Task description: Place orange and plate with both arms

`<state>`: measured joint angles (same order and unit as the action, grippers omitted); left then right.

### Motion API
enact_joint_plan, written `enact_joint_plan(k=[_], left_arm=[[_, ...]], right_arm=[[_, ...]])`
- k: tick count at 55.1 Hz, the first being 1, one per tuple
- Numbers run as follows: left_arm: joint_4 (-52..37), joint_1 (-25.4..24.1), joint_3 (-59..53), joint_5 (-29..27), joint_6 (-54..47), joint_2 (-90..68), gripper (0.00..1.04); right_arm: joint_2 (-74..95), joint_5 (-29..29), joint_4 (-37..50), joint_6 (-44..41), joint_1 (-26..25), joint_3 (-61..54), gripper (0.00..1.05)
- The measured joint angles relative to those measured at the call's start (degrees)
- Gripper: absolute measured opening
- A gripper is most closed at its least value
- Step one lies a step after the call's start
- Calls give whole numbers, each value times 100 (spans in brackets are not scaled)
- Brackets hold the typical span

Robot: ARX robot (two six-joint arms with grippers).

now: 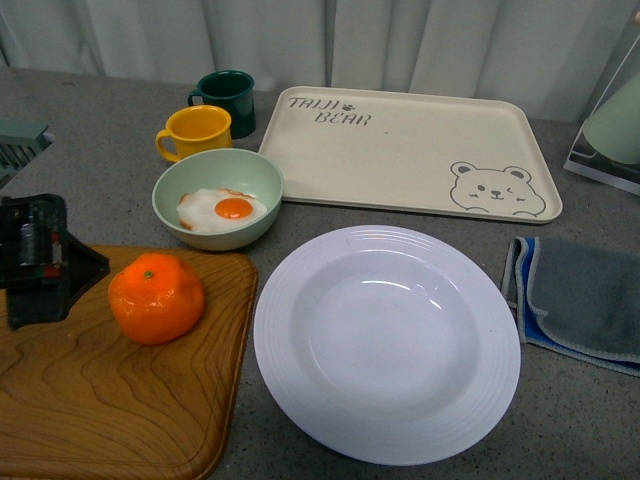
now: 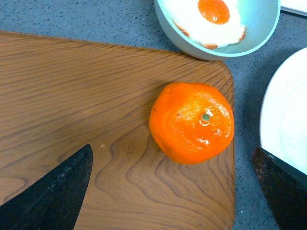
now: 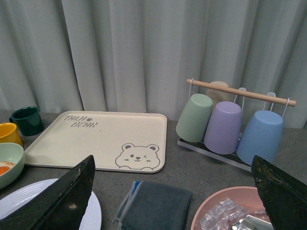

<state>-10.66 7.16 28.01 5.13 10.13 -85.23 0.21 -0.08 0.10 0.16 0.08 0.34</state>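
Fingers of the left gripper stand wide apart and empty over the wooden board, near the orange resting on it. The right gripper is likewise spread wide, holding nothing. The plate sits on the grey table, just beside the board.

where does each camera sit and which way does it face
Front view: on the robot's body, looking down at the orange on the cutting board and the plate; the left hand shows at left.
Left wrist view: above the cutting board, looking down on the orange, with that hand's spread fingers in frame.
Right wrist view: low over the table, facing the curtain and cup rack, framed by the right hand.
Front and left wrist views share the orange, cutting board, green bowl and plate.
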Motion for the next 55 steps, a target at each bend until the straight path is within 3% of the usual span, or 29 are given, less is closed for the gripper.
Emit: enact_joint_plan(k=[36,37,38,44,50,55], left_arm=[[15,387,988,-17,70,-1563,98],[177,334,1252,-13,181,-2017,53],[179,343,1252,-4,184,-2015,53],[251,1126,1360,9,588,-1668,53],[192,2210,1784,166,820,-1449,53],[195,2586,1941,175,901,-1545,53]], right_arm=[[0,0,0,-2,0,0,95],[0,0,0,-2,0,0,95],[0,0,0,0,0,-2,95],[0,11,0,0,0,0,95],[2,-31,0,-2,0,-2,95],[0,-9,-2,-2,0,-2,95]])
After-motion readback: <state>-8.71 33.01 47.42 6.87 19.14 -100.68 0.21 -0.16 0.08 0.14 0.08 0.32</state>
